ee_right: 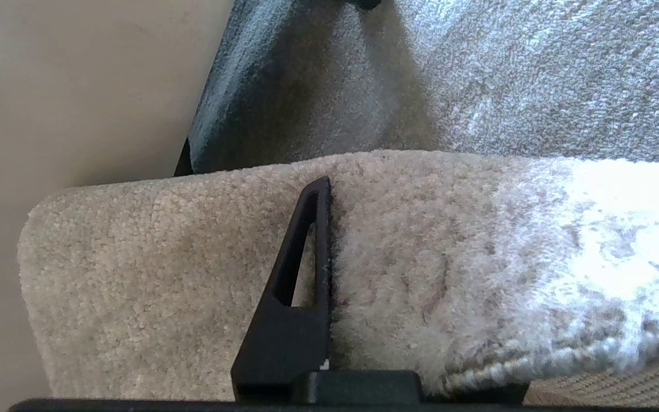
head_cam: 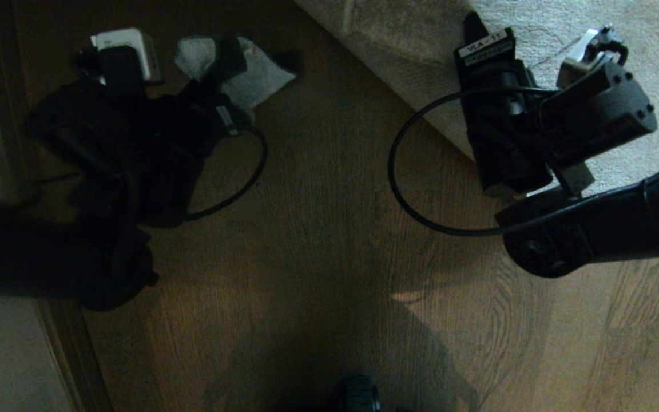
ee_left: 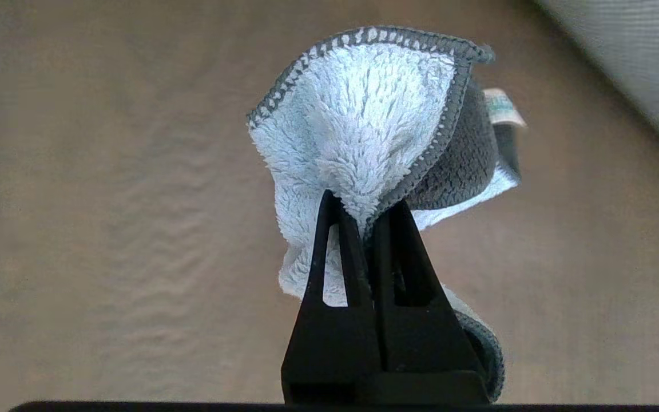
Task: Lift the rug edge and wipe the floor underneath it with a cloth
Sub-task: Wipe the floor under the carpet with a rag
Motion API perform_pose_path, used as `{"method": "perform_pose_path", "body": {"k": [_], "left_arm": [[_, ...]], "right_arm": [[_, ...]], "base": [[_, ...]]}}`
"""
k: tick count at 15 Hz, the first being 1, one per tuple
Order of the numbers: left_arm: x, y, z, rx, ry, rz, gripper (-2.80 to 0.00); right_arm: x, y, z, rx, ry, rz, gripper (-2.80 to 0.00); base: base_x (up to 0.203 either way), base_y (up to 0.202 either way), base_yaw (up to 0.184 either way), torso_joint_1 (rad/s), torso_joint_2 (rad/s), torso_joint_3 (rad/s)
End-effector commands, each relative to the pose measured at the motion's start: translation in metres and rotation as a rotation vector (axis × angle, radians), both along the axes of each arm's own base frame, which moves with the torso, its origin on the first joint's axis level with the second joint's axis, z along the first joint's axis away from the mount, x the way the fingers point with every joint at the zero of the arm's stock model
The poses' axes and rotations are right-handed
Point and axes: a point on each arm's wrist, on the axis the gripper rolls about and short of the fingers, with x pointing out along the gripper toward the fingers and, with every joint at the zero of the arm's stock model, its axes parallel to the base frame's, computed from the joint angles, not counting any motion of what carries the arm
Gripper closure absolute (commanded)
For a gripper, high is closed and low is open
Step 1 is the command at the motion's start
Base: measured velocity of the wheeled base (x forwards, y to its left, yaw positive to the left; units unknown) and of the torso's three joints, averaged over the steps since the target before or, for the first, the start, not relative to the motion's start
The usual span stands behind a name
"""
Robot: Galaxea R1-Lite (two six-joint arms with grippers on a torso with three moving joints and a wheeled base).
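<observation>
Brown wood-grain plank floor [head_cam: 318, 240] fills the lower frame, deep in shadow. Upper left: left gripper [ee_left: 366, 220] clamped shut on small pale grey fluffy cloth [ee_left: 364, 120], carried ready for wiping. Upper right: right gripper [ee_right: 329, 189] pinches the pale grey-beige plush rug edge [ee_right: 192, 274], holding it up; one finger hidden behind pile, floor beneath unseen.

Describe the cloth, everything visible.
The cloth is small, plush microfibre: pale blue-white fluffy pile on one face, darker grey on the other, a grey stitched hem and a small whitish tag at one edge. It is bunched and folded, pinched between the shut fingers of the left gripper, over the wood floor, left of the rug edge.
</observation>
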Motion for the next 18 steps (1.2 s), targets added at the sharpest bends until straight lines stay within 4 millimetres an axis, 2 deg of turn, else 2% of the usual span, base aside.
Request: {"method": "perform_pose_path", "body": {"k": [1, 3, 6, 9, 12, 14, 18], "left_arm": [[-0.012, 0.012, 0.004, -0.005, -0.009, 0.020, 0.00], [-0.025, 0.018, 0.000, 0.003, 0.007, 0.020, 0.00], [-0.051, 0.022, -0.017, 0.029, 0.070, -0.011, 0.00], [-0.082, 0.010, -0.035, 0.064, 0.132, -0.109, 0.00], [-0.100, -0.006, -0.050, 0.082, 0.181, -0.210, 0.00], [-0.102, -0.018, -0.058, 0.092, 0.211, -0.254, 0.00], [-0.093, -0.043, -0.072, 0.101, 0.216, -0.306, 0.00]], "right_arm": [[-0.004, -0.002, 0.004, 0.029, -0.041, 0.001, 0.00], [-0.004, -0.002, 0.004, 0.029, -0.041, 0.001, 0.00], [-0.004, -0.002, 0.004, 0.028, -0.041, 0.000, 0.00], [-0.004, -0.001, 0.003, 0.026, -0.040, 0.000, 0.00], [-0.004, -0.001, 0.004, 0.026, -0.041, 0.001, 0.00], [-0.004, -0.001, 0.002, 0.020, -0.034, 0.001, 0.00], [-0.005, -0.001, 0.001, 0.019, -0.032, 0.000, 0.00]], "base": [[0.000, 0.000, 0.000, 0.000, 0.00, 0.000], [0.000, 0.000, 0.000, 0.000, 0.00, 0.000], [0.000, 0.000, 0.000, 0.000, 0.00, 0.000], [0.000, 0.000, 0.000, 0.000, 0.00, 0.000], [0.000, 0.000, 0.000, 0.000, 0.00, 0.000], [0.000, 0.000, 0.000, 0.000, 0.00, 0.000], [0.000, 0.000, 0.000, 0.000, 0.00, 0.000]]}}
